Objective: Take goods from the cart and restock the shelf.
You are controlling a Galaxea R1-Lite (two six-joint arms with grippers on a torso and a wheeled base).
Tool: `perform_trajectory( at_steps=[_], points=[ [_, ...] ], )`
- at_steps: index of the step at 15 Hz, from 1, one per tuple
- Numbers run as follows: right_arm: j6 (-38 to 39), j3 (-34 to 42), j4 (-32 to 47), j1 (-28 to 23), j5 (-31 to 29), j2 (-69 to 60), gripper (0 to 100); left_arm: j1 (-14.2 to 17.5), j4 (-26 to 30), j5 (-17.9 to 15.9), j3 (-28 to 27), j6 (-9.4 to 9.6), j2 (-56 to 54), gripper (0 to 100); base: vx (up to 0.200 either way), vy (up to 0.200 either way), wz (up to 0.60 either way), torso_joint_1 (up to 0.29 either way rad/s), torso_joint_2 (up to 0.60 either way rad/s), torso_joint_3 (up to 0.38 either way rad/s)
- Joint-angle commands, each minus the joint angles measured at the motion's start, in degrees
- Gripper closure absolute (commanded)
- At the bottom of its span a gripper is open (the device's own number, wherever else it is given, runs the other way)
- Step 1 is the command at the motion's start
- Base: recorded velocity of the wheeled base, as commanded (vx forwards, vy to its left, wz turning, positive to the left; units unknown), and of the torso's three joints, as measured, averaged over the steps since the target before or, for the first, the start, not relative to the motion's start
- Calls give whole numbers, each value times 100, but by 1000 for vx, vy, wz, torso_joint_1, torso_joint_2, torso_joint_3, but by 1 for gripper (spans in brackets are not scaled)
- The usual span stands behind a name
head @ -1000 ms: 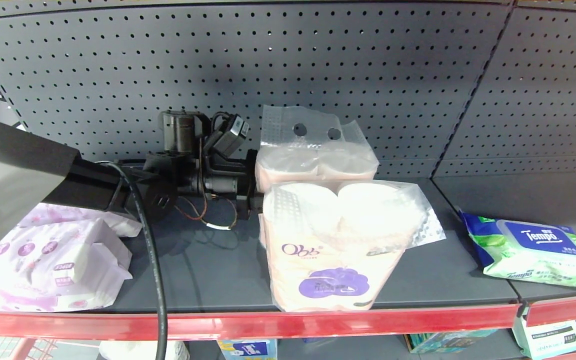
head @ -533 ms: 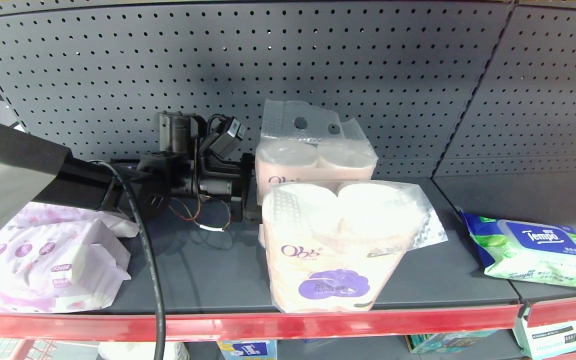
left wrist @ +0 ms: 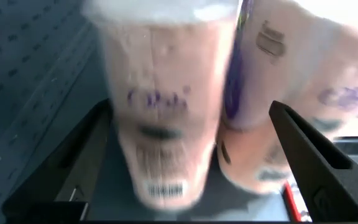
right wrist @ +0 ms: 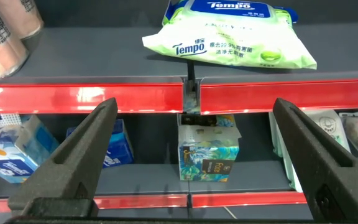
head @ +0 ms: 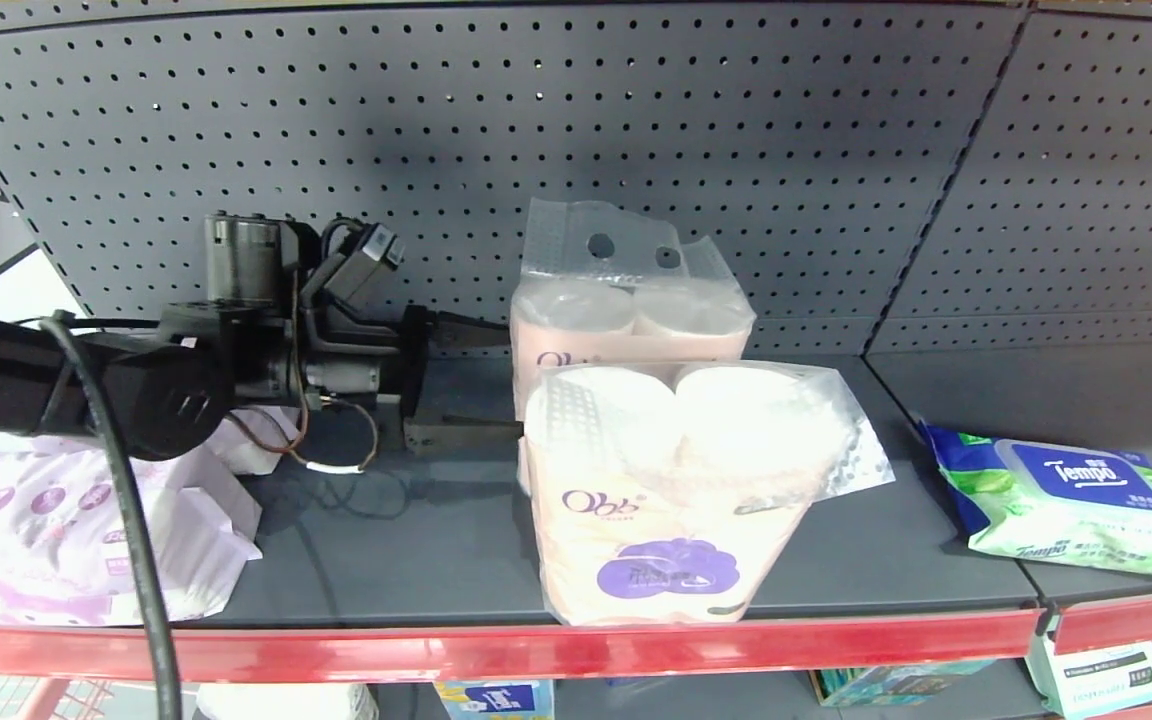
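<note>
Two pink toilet-roll packs stand on the grey shelf (head: 406, 540), one behind the other. The rear pack (head: 626, 320) is near the pegboard; the front pack (head: 676, 480) is close to the red rail. My left gripper (head: 508, 378) is open just left of the rear pack, one finger by its upper edge and one low beside the front pack, holding nothing. In the left wrist view the rear pack (left wrist: 160, 124) and front pack (left wrist: 291, 87) stand just ahead of the open left gripper (left wrist: 191, 162). My right gripper (right wrist: 191, 180) is open and empty in front of the shelf's red edge.
Pink tissue packs (head: 66, 530) lie on the shelf under the left arm. A green wet-wipes pack (head: 1066, 510) (right wrist: 229, 31) lies at the right. The red price rail (head: 536, 650) runs along the front, with tissue boxes (right wrist: 207, 152) on the shelf below. The pegboard (head: 636, 120) closes the back.
The left arm has drawn back to the left, away from the rear pack, its open fingers now clear of it. The rear pack has settled upright behind the front one.
</note>
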Motion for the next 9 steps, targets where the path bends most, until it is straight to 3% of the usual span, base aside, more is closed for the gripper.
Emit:
perform_trajectory(
  at_steps=[1, 3, 6, 8, 9],
  points=[
    [-1, 1, 0, 0, 1, -2, 0, 225, 8, 9, 346, -2, -480, 0, 0, 0, 0, 0, 0, 0],
    [-1, 1, 0, 0, 1, -2, 0, 392, 8, 79, 609, -2, -752, 0, 0, 0, 0, 0, 0, 0],
    [-1, 1, 0, 0, 1, -2, 0, 832, 88, 589, 1137, -19, -1482, 0, 0, 0, 0, 0, 0, 0],
    [-1, 1, 0, 0, 1, -2, 0, 1069, 474, 888, 1392, -54, -2079, 0, 0, 0, 0, 0, 0, 0],
    [-1, 1, 0, 0, 1, -2, 0, 1359, 1098, 1275, 1708, -54, -2932, 0, 0, 0, 0, 0, 0, 0]
  ],
)
